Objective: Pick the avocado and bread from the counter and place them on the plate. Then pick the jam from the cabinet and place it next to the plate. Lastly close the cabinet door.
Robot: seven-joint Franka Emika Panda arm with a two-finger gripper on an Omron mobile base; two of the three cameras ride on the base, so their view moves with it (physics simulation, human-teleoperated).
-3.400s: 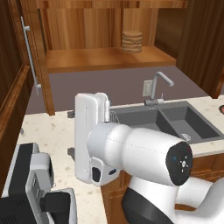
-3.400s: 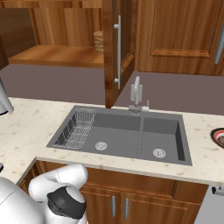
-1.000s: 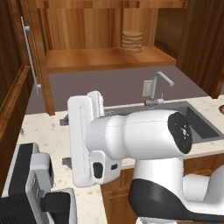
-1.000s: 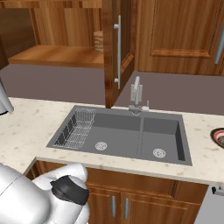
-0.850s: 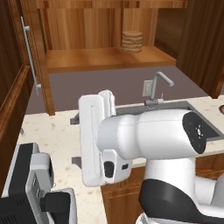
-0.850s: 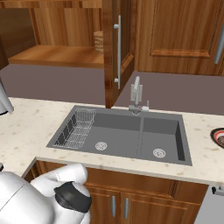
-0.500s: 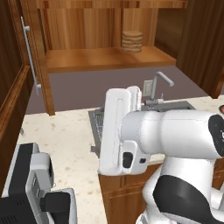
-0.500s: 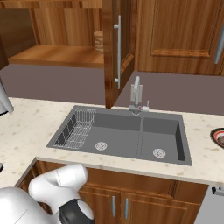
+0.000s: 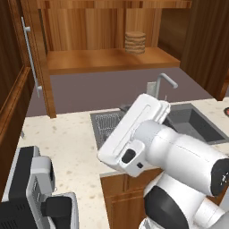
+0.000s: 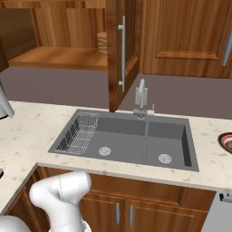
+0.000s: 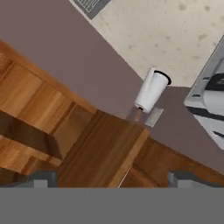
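The cabinet (image 9: 89, 62) stands open above the counter (image 9: 67, 147). Its left cabinet door (image 9: 40, 85) with a long silver handle is swung out, and the other door (image 10: 115, 50) shows edge-on. On the shelf sits the jam (image 9: 135, 42), a brown ridged jar, also seen as the jam (image 10: 102, 43). A red-rimmed plate (image 10: 225, 141) peeks in at the far right edge. Avocado and bread are out of view. My gripper (image 11: 112, 179) is open with nothing between its fingertips (image 11: 41, 177), facing the wall and the cabinet's wood.
A grey sink (image 10: 131, 140) with a wire rack (image 10: 81, 131) and a tap (image 10: 141, 97) is set in the counter. A white paper roll (image 11: 151, 89) stands by the wall. A grey and black appliance (image 9: 31, 188) sits at the near left.
My arm has swung from the left of the left base view to the right, across the sink. The scene itself has not shifted, and the jaws have stayed open.
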